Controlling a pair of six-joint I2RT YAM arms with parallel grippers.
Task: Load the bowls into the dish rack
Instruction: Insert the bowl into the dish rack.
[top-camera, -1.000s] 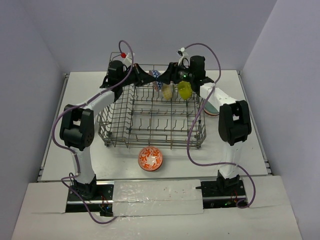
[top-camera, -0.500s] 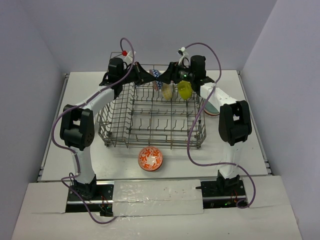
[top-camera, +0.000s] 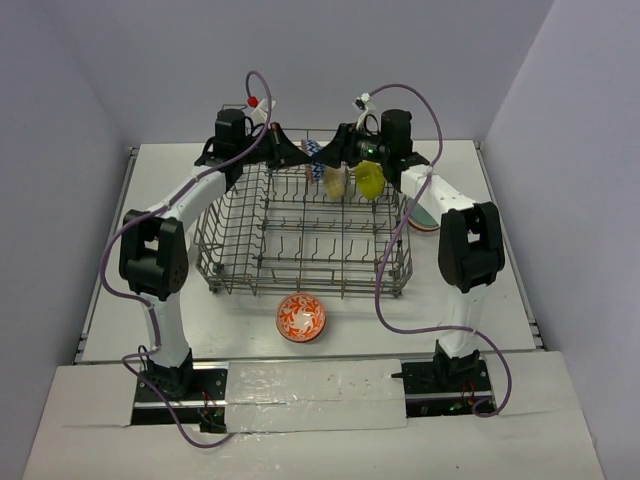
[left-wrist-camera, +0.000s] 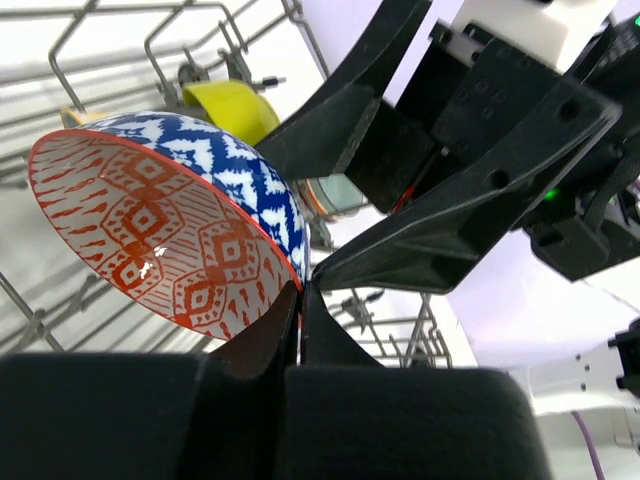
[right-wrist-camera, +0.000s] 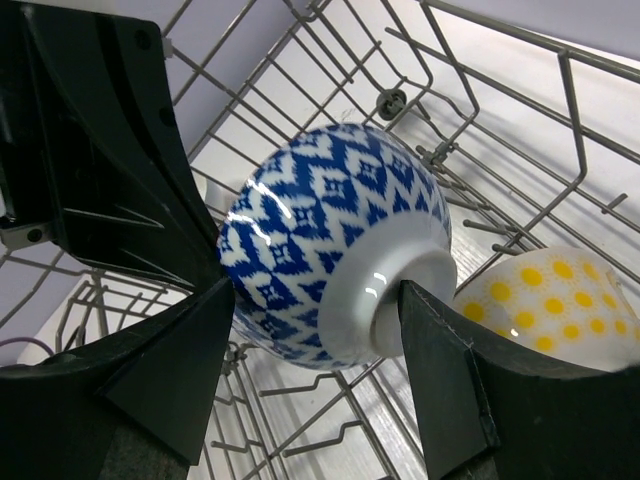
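My right hand (right-wrist-camera: 315, 300) stands fairly wide around the blue bowl (right-wrist-camera: 320, 200) without gripping it: 1 finger is by its patterned wall, the other by its plain white foot ring. My left hand (left-wrist-camera: 299, 297) is squeezed fully together with its tips at that bowl's orange rim; I can't tell whether the rim is pinched between them. The bowl hangs tilted on its side over the far end of the rack (top-camera: 250, 280), rim toward the left hand. It is round and glossy, with blue diamonds on white outside and an orange-red lattice on white inside. All 4 fingers are matte black wedges. The rack is a grey wire basket with rows of upright tines, set on the white worktop (top-camera: 500, 300). Inside it, just beside the blue bowl, a dotted bowl (right-wrist-camera: 550, 300), white with yellow spots, rests among the wires, with a lime bowl (top-camera: 369, 180) next to it. An orange bowl (top-camera: 301, 318) with a swirled pattern sits upright on the worktop just in front of the rack.
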